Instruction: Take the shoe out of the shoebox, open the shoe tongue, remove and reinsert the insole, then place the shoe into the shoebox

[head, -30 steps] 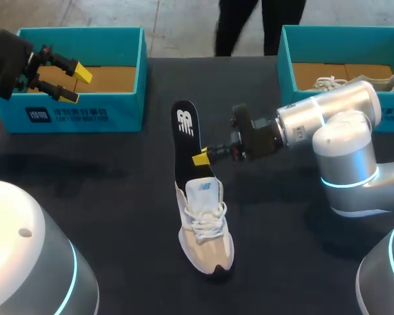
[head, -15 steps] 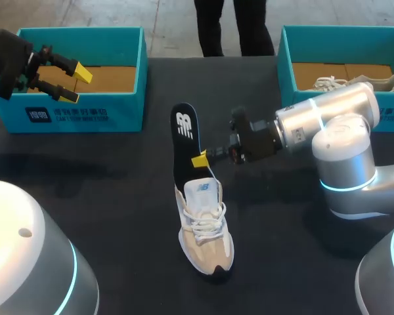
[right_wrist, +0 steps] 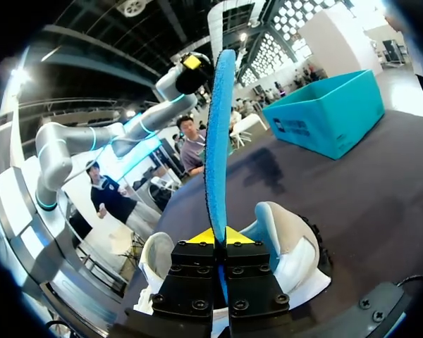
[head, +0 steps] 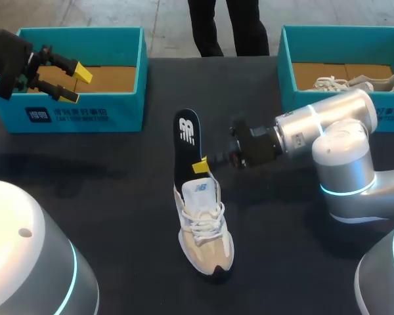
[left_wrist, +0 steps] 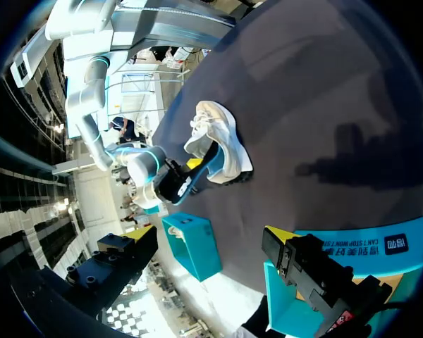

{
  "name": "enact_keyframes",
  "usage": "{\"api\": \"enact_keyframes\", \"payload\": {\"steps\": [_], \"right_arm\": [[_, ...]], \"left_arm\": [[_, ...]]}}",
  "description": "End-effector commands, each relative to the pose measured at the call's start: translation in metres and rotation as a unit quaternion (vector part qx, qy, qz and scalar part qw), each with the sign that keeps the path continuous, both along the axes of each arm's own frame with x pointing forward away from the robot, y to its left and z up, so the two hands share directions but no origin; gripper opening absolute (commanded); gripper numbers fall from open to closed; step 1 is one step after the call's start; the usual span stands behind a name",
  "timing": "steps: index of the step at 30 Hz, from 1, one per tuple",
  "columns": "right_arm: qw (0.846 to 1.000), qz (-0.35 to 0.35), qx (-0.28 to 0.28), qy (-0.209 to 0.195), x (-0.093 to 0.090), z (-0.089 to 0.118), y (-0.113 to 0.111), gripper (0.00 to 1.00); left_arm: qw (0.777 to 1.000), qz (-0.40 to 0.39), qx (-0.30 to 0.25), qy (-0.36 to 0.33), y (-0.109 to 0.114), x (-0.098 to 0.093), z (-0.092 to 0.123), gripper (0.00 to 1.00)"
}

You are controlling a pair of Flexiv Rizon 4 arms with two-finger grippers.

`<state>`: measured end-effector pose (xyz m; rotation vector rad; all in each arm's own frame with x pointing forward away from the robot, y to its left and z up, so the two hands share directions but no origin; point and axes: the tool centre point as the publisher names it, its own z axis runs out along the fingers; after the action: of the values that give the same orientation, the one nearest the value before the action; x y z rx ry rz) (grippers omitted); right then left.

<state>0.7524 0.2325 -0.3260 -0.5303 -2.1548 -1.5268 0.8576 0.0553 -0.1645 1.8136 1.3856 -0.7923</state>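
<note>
The right gripper [head: 199,164] pinched the insole [head: 186,139] on edge, keeping it upright over the heel opening of the shoe [head: 205,230], which stood mid-desk [head: 118,197]. The left gripper [head: 72,84], fingers spread, hung clear above the far-left shoebox [head: 85,113].

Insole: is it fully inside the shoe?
No, most of the insole sticks out behind the shoe, clamped between the right arm's jaws.

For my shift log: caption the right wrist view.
Right gripper shut on the insole, held edge-on over the white sneaker.
</note>
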Motion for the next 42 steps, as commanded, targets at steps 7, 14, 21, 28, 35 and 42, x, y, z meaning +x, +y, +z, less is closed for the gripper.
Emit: {"api": "enact_keyframes", "payload": {"steps": [7, 14, 21, 28, 35, 42], "right_arm": [[1.000, 0.011, -0.006, 0.016, -0.008, -0.005, -0.001, 0.00], [0.999, 0.024, -0.009, 0.036, -0.014, -0.011, 0.000, 0.00], [0.997, 0.036, -0.020, 0.058, -0.018, -0.018, 0.002, 0.00], [0.995, 0.055, -0.036, 0.070, -0.021, -0.022, 0.003, 0.00], [0.995, 0.057, -0.042, 0.077, -0.024, -0.027, 0.003, 0.00], [0.996, 0.042, -0.028, 0.071, -0.025, -0.026, 0.001, 0.00]], "left_arm": [[1.000, 0.000, 0.001, -0.001, 0.000, -0.001, 0.000, 1.00], [1.000, 0.000, 0.001, -0.001, 0.000, -0.001, 0.000, 1.00], [1.000, 0.000, 0.001, -0.001, 0.000, -0.001, 0.000, 1.00], [1.000, 0.000, 0.001, -0.001, 0.000, -0.001, 0.000, 1.00], [1.000, 0.000, 0.001, -0.001, 0.000, -0.001, 0.000, 1.00], [1.000, 0.000, 0.001, -0.001, 0.000, -0.001, 0.000, 1.00]]}}
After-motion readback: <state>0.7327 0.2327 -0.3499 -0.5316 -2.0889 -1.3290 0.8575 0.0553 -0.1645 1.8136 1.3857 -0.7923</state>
